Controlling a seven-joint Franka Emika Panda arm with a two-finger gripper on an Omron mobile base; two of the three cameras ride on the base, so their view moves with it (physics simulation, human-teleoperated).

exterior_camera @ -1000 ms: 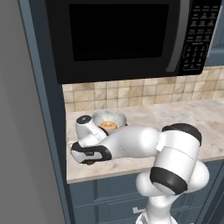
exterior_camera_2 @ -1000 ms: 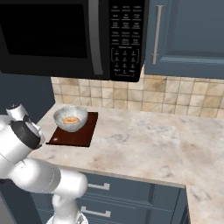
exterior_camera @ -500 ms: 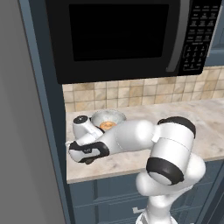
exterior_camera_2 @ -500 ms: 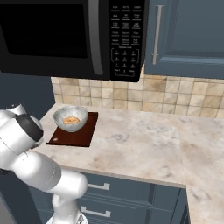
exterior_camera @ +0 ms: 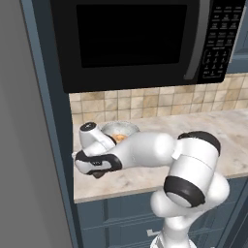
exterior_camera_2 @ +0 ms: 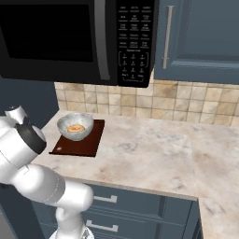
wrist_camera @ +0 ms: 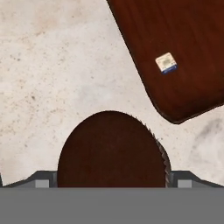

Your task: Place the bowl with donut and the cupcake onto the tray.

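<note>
Cupcake [wrist_camera: 111, 151] is held up in the closed gripper [wrist_camera: 111, 183] beside the tray [wrist_camera: 183, 57]; carrying it to the tray looks next.

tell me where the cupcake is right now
In the hand view the cupcake is held just above the marble counter, off the tray near its corner, gripped between the pincer fingertips.

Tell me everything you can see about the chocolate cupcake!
The cupcake is small and dark brown, with a smooth round top and a pleated wrapper edge peeking out on one side. It is held upright above the speckled marble-look counter, just off a rounded corner of the tray, not on it. In the hand view it is held between the gripper's fingers, which are closed on it.
</note>
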